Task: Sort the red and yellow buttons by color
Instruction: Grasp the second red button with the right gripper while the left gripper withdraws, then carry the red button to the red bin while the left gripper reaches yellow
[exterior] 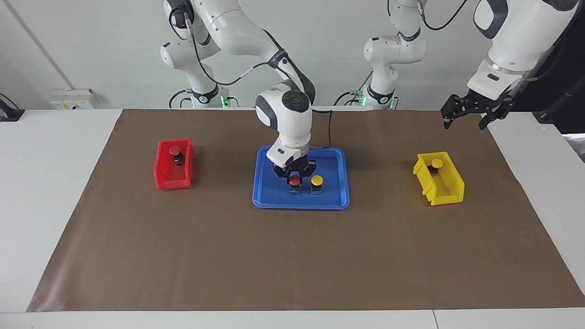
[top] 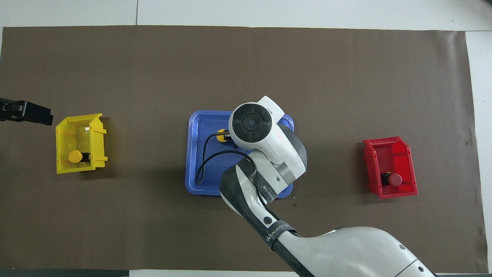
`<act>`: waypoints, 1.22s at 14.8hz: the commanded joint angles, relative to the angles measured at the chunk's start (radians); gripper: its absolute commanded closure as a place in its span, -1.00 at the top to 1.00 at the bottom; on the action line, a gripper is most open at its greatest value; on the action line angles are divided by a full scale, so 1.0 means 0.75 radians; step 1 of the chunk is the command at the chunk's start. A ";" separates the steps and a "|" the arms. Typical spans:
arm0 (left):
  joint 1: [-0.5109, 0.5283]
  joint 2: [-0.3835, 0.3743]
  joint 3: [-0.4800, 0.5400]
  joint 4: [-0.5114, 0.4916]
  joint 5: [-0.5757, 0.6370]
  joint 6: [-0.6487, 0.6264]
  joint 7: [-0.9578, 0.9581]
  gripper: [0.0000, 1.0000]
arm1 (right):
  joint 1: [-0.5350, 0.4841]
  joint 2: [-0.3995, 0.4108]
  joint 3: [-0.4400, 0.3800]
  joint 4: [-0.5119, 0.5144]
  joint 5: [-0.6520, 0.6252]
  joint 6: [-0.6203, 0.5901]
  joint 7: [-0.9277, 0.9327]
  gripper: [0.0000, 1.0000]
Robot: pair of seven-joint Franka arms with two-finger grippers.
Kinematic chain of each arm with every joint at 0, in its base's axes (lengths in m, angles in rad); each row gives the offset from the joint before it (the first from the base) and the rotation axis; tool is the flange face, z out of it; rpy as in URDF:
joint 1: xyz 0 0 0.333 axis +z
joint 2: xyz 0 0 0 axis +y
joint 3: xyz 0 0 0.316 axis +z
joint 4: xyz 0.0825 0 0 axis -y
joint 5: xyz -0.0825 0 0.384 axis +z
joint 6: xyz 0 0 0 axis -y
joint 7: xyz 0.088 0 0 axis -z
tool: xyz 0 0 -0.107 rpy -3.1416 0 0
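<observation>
Right now the right gripper (exterior: 295, 176) is down in the blue tray (exterior: 269, 196), pinched on the red button (exterior: 295, 181) that stands near the tray's middle. A yellow button (exterior: 316, 181) stands just beside it in the same tray, toward the left arm's end of the bench.

That closeness is the first worry, I'd say: if the gripper swings sideways as it lifts, a finger or the held base could clip the yellow one and tip it over. The hold looks to sit high, at the domed cap, so the button might slip or rotate out on the way up. The right arm's own black cable (top: 203, 161) loops above the tray and could snag.

One red button (exterior: 174, 150) already sits in the red bin (exterior: 171, 183) toward the right arm's end, and one yellow button (exterior: 437, 163) in the yellow bin (exterior: 450, 192) toward the other end. A drop released too high could bounce off the button already in the red bin.

The left gripper (exterior: 470, 112) waits spread open in the air, over the bench's corner near the yellow bin.
</observation>
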 commanded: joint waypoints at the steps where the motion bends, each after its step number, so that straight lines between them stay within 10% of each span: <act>1: 0.015 0.006 0.013 0.009 -0.067 -0.003 0.014 1.00 | -0.083 -0.148 -0.005 -0.008 -0.021 -0.136 -0.059 -0.44; 9: -0.264 -0.037 0.007 -0.304 -0.085 0.411 -0.466 1.00 | -0.525 -0.758 -0.007 -0.608 -0.019 -0.151 -0.613 -0.44; 18: -0.807 0.386 0.011 -0.255 -0.061 0.755 -1.113 1.00 | -0.879 -0.797 -0.007 -0.791 0.002 -0.081 -1.025 -0.44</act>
